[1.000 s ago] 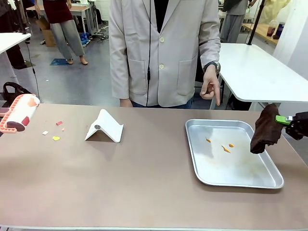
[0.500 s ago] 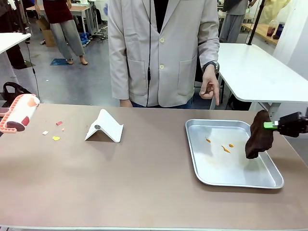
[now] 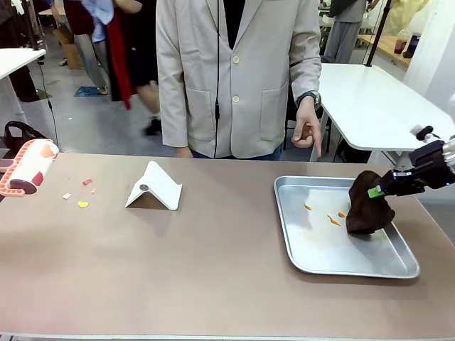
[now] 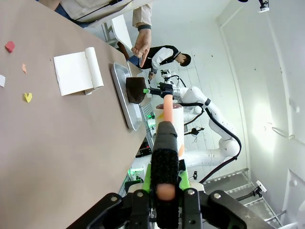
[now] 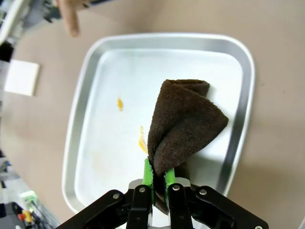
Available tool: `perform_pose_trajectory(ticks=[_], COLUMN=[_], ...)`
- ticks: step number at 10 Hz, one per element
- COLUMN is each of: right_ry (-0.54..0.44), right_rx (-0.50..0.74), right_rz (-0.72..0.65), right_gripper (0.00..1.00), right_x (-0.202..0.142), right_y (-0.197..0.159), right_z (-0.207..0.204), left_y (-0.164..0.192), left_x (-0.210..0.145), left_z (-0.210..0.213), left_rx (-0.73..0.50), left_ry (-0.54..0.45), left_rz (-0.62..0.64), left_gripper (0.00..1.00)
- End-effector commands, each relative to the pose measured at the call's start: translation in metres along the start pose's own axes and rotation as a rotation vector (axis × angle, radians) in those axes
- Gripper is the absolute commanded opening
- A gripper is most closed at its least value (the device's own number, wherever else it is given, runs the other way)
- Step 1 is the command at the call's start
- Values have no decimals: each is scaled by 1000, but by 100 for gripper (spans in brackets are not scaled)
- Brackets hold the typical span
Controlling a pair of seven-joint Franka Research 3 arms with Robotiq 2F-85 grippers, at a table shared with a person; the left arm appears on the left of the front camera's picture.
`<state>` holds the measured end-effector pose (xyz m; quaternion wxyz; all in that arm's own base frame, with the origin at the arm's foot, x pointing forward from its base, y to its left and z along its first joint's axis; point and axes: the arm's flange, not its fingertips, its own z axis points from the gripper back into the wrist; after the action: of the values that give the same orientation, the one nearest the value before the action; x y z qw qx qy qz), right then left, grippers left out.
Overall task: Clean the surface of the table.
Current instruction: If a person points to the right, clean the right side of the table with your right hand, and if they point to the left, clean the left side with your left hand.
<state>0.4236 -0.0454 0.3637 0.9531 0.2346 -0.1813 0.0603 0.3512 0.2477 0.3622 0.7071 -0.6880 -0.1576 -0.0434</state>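
Observation:
The table has a brownish-taupe top, and small coloured paper scraps lie at its left end. My left gripper is shut on the black handle of a pink-and-white lint roller, which hangs over the table's left edge. My right gripper is shut on a dark brown cloth. The cloth hangs into the right half of a silver tray, its lower end at the tray floor. In the right wrist view the cloth fans out from my right gripper above the tray.
Orange scraps lie in the tray, left of the cloth. A white folded stand sits left of centre. A person in a grey jacket stands at the far edge, one hand pointing down near the tray's far side. White tables stand behind.
My right gripper has moved left and down, carrying the cloth from beside the tray's right rim into the tray. The roller has stayed put.

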Motion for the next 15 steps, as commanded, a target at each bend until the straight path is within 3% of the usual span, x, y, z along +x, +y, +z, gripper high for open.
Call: perform_pose_trajectory(ticks=[1,5,11,15], right_ry=[78,203,229,283], right_rx=[-92,-128,-179,-172], right_rz=[-7,-34,-75,-12], right_gripper=[11,11,11,11], right_x=[21,34,29,24], right_y=[2,-3,4,42], right_z=[2,-46,-91,-119], left_y=[-2,-2,-2,-2], left_x=[-2,-2,-2,-2], left_z=[2,2,2,2], left_rx=[2,2,2,2], left_ry=[11,11,11,11], left_rz=[-13,-13,-13,-13], left_gripper=[0,0,0,0])
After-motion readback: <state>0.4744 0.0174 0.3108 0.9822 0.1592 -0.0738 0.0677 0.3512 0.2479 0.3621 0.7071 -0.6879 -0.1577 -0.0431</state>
